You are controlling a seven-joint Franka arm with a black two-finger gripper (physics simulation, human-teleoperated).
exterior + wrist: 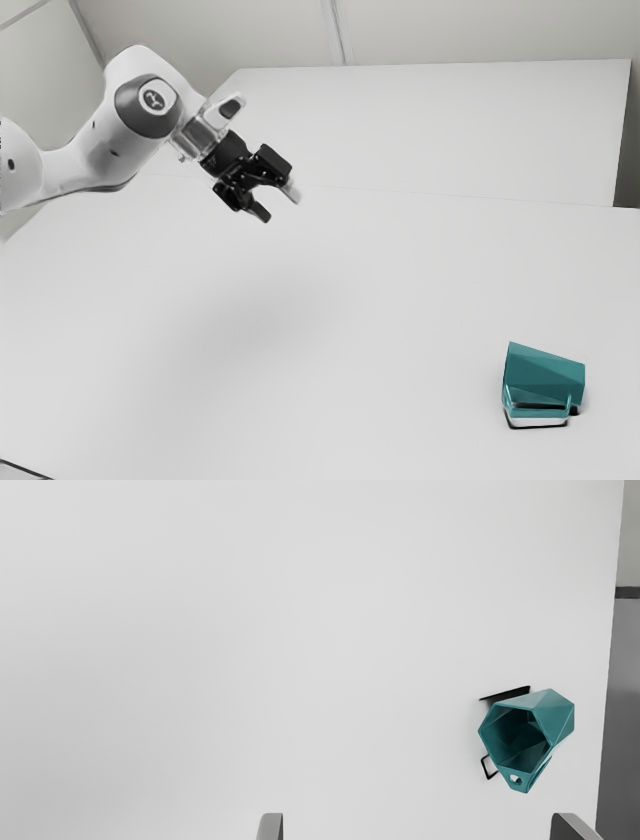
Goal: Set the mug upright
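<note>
Near left corner: a dark-edged grey item (22, 472), cut off by the exterior view's edge; identity cannot be determined.
Mug: teal, faceted, on the table (380, 320) at the near part of the exterior view's right; found lying on its side (545, 375), not upright.
Mouth: open toward the arm's side, the exterior view's left; base toward the exterior view's right.
Handle: on the mug's near side (525, 786), angular, with a small gap visible through it.
Dark marks: thin black shadow shapes (505, 695) on the table just beside the mug.
Gripper: black, raised above the table at the exterior view's left, farther back than the mug and well apart from it (278, 204).
Fingers: spread wide, nothing held between them (271, 827).
Arm: white, entering from the exterior view's left (90, 155).
Far side: pale wall (480, 30) behind the table.
</note>
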